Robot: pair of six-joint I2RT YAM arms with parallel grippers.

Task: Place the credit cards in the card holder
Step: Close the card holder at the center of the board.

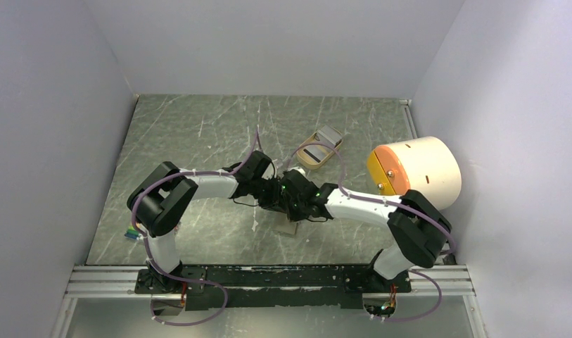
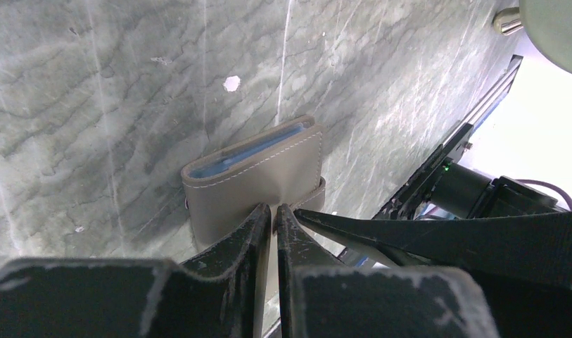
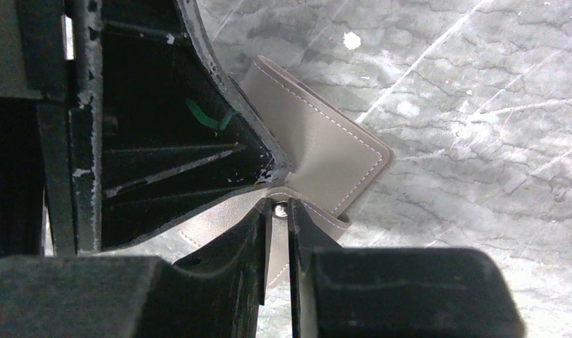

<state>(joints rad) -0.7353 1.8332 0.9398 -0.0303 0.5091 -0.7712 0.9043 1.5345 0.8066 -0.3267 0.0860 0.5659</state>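
Robot-manipulation laboratory cell: a dark green marble-patterned tabletop point(image 1: 198, 134) is enclosed on three sides by plain pale grey wall panels point(image 1: 283, 42), forming a bare test enclosure. Along the near edge runs a silver slotted aluminium rail point(image 1: 100, 280) carrying a black mounting plate point(image 1: 283, 278), on which two black-and-white jointed robot arms, left point(image 1: 212, 186) and right point(image 1: 360, 204), are bolted side by side. Exposed purple cables point(image 1: 257, 137) run along the arms and loop from their bases, as on an experimental bench rig.
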